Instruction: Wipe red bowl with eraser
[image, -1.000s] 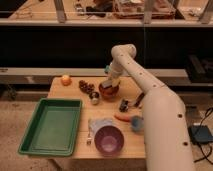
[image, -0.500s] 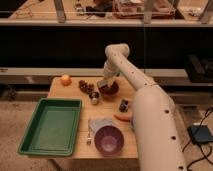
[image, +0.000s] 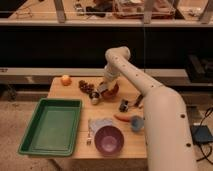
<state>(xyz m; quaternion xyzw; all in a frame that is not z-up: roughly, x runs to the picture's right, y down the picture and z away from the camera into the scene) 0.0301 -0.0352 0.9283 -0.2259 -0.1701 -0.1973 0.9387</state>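
The jaws (image: 102, 89) hover at the red bowl (image: 112, 90) on the wooden table (image: 75, 90); they are shut, and whether they hold something thin cannot be told. Dark shelving stands behind.

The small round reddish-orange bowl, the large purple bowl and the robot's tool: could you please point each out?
Small round reddish-orange bowl (image: 114, 92), camera view, right rim.
Large purple bowl (image: 109, 139), camera view, inside centre.
Tool (image: 102, 88), camera view, tip at the red bowl's left edge.

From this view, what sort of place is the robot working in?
Probably a lab or test room: a small wooden table with staged items, long shelving behind, the tool beside the red bowl.
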